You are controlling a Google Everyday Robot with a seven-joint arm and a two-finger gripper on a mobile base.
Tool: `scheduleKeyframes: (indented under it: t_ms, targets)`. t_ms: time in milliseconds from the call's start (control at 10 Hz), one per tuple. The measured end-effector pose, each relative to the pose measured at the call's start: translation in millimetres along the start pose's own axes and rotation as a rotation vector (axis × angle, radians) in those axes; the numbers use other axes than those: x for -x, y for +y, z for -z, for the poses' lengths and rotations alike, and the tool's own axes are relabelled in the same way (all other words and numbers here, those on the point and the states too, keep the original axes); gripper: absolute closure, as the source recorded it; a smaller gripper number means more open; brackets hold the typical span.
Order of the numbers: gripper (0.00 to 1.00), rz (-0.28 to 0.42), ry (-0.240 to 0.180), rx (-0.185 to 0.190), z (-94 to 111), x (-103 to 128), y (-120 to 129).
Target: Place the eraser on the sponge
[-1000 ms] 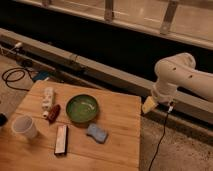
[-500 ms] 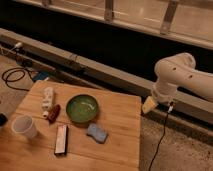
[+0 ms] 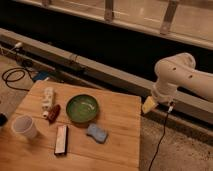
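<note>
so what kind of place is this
Probably an indoor robot test area, perhaps a lab or office: a lone wooden table, loose cables on the floor, and the robot's gripper hanging just off the table's edge.

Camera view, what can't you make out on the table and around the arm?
Gripper, beyond the table's right edge: only its pale tip shows; the arm's white housing hides the rest.
Arm: base cut off by the right edge.
Dark thing beside the cup: cut off by the left edge.
White bottle: label too small to read.
Table: near side cut off by the bottom edge.
</note>
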Motion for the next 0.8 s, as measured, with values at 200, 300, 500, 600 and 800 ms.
scheduleKeyframes:
  t_ms: [200,300,500,600,800]
  targets:
    - [0.2,0.0,0.0,0.0,0.0,0.0,0.0]
    - [0.2,0.0,0.0,0.0,0.0,0.0,0.0]
    - [0.2,0.0,-0.001,-0.001,0.3,0.1,-0.1]
    - [0.2,0.003,-0.003,-0.013,3.0,-1.3,0.3]
    - [0.2,0.025,-0.015,-0.027,10.5,9.2,25.3]
